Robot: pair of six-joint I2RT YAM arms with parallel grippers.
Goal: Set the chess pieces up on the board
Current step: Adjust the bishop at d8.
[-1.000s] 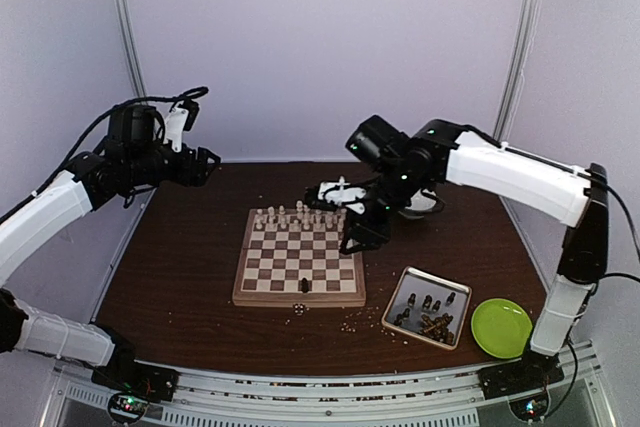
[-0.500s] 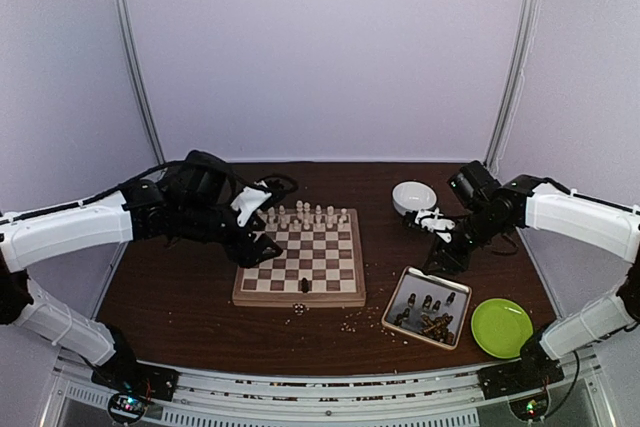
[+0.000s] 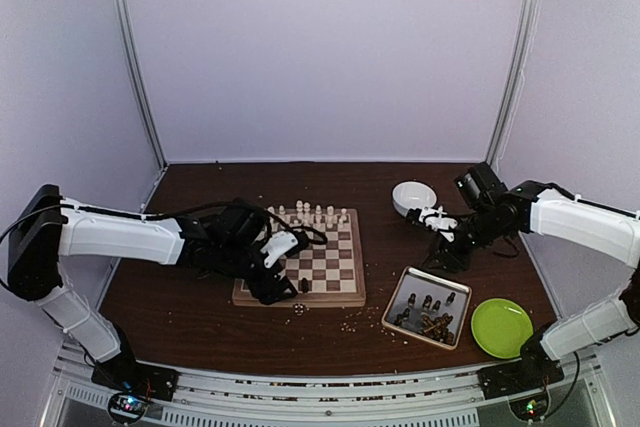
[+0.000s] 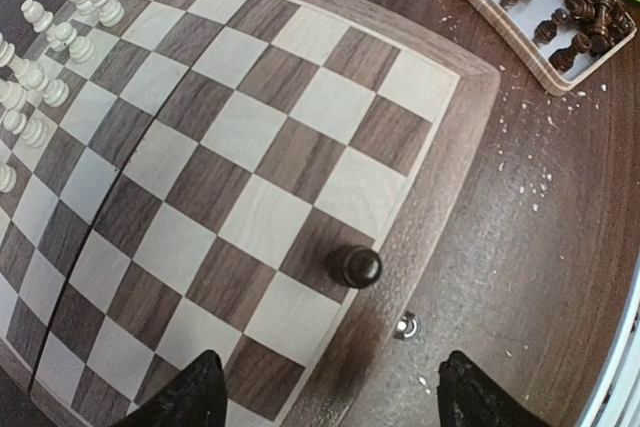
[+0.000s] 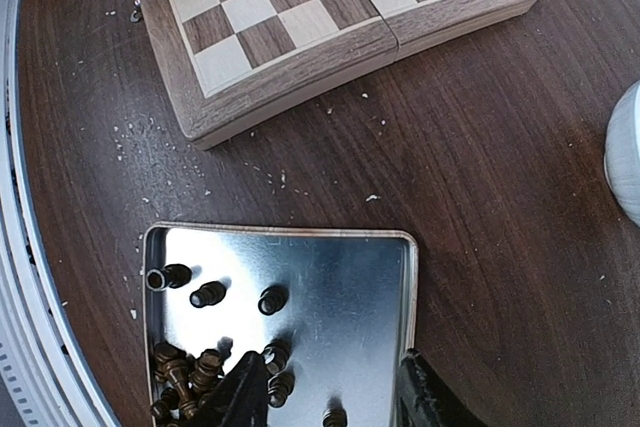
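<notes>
The board [image 3: 318,259] lies mid-table, with cream chess pieces [image 3: 300,215] in rows along its far side. One dark piece [image 3: 303,285] stands on a near-edge square. My left gripper [image 3: 272,287] is open and empty, low over the board's near edge. In the left wrist view the dark piece [image 4: 357,266] stands ahead of the open left gripper [image 4: 325,402], near the clasp [image 4: 406,326]. My right gripper [image 3: 447,253] is open over the far edge of the metal tray [image 3: 450,324]. In the right wrist view the right gripper [image 5: 335,397] hangs open above loose dark pieces [image 5: 200,367].
A green plate [image 3: 500,327] sits right of the tray. A white bowl [image 3: 413,197] stands behind the right gripper and shows at the right edge of the right wrist view [image 5: 628,152]. Pale crumbs [image 3: 350,325] lie on the table by the board's near edge.
The left arm swung down from high on the left to the board's near edge. The right arm left the board and moved right, to over the tray.
</notes>
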